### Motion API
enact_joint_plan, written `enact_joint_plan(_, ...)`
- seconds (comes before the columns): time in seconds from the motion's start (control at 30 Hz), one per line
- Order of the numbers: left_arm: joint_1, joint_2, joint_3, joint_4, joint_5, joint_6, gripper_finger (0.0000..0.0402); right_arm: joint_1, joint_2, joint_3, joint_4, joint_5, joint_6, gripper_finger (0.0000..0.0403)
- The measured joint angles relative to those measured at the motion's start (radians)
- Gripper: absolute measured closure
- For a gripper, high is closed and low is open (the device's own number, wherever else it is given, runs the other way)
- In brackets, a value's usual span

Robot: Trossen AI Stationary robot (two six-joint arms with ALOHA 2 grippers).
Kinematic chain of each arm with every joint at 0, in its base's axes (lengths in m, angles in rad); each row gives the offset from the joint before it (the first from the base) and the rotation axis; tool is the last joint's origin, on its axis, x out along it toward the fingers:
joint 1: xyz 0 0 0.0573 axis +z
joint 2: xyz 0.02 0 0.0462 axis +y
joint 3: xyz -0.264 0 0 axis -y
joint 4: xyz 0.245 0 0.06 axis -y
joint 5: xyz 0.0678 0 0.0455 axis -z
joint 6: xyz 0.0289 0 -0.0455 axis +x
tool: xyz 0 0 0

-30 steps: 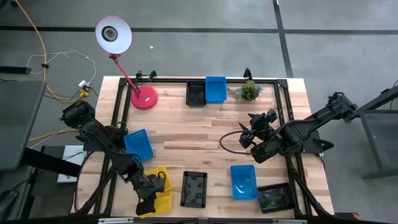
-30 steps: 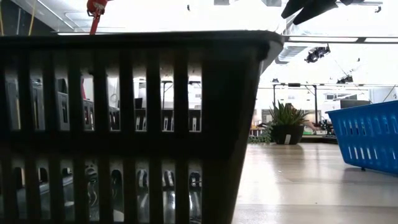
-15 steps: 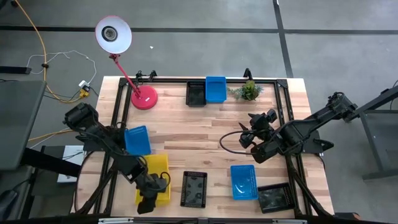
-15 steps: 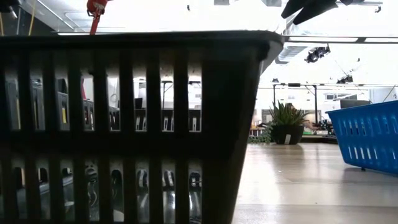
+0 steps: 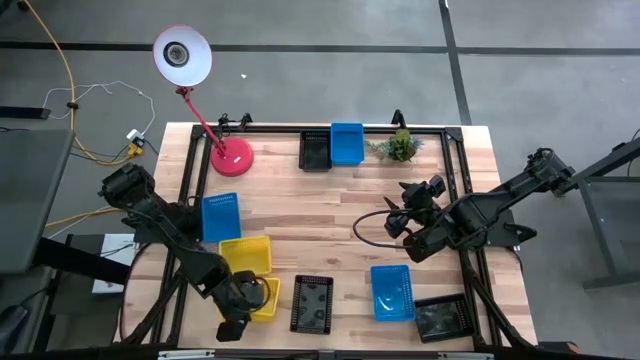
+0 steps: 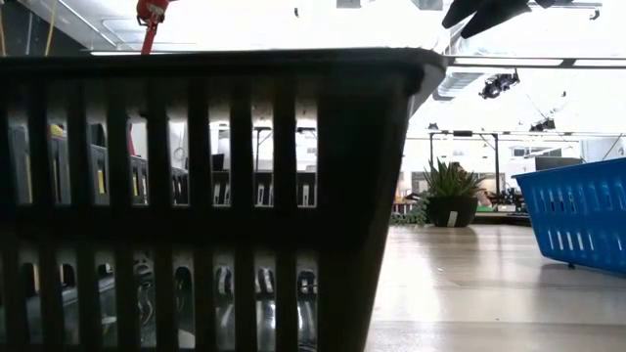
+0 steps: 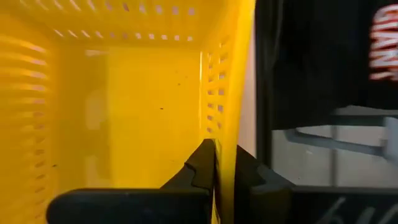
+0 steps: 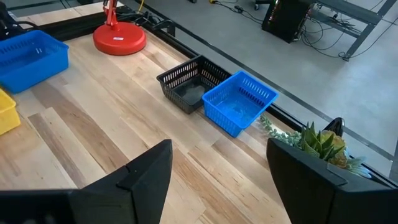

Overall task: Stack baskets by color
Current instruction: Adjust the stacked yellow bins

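Left claw [image 7: 225, 163] on unlabelled yellow basket [image 7: 124, 93]

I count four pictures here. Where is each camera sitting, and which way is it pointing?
High view: above, looking straight down at the wooden table; both dark arms show.
Low view: at tabletop height, peering through a black slatted plastic basket; the right hand's fingertips show at the top.
Left wrist view: on the left arm; left hand shut on a yellow mesh plastic basket wall.
Right wrist view: on the right arm; open right hand faces across the table.
Shared: the small green potted plant shows in right wrist, high and low views.
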Motion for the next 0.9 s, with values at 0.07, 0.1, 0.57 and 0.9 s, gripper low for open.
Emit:
enact_joint_plan(0.07,-0.022,0.000,0.020,-0.045,-0.064,0.012,0.0400,0.000,0.000,0.000,0.001,0.000,0.000,0.0153)
enact_joint_plan(0.1,-0.035,0.000,0.027,-0.070,-0.103,0.015,0.0401,0.000,0.000,0.000,0.002,0.000,0.000,0.0153)
enact_joint_plan(0.57,-0.116,0.038,0.031,-0.260,-0.356,-0.109,0.0396,0.000,0.000,0.000,0.009,0.002,0.000,0.0153)
enact_joint_plan(0.9,-0.100,0.032,0.031,-0.234,-0.262,-0.153,0.0298,0.000,0.000,0.000,0.010,0.002,0.000,0.0153)
